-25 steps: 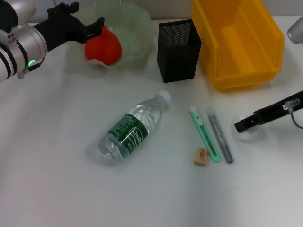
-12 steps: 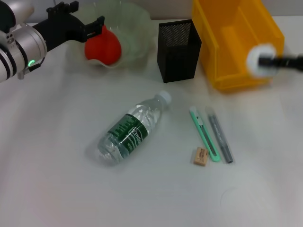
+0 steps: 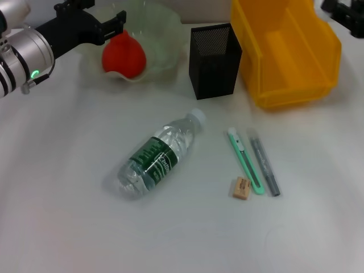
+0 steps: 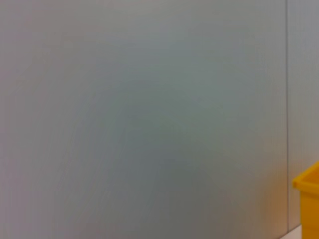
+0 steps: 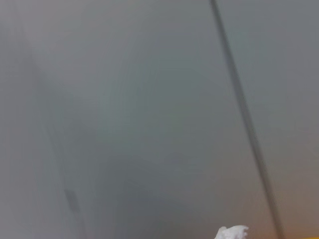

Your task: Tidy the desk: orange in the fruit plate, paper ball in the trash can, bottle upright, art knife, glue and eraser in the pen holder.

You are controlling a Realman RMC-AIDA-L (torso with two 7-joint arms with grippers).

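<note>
Starting at your left, the left gripper [image 3: 108,28] sits at the fruit plate [image 3: 165,25] with its jaws apart above and behind the orange [image 3: 124,55], which already rests inside the plate; that item looks settled. Move across and you meet the bottle [image 3: 160,154] lying on its side in the middle of the desk, its long axis running diagonally with the cap toward the pen holder [image 3: 215,60] and the base pointing back toward your near left. Judged from here, the left arm is the nearer one for standing it up. Further right, the art knife [image 3: 245,161] and the glue [image 3: 264,165] lie side by side, lengthwise toward you, with the eraser [image 3: 242,188] just beside the knife's near end. At the far right, the right gripper [image 3: 343,10] is above the back corner of the trash can [image 3: 296,85]. You cannot tell how its jaws stand, but the right wrist view shows the paper ball [image 5: 232,232] at its edge.
</note>
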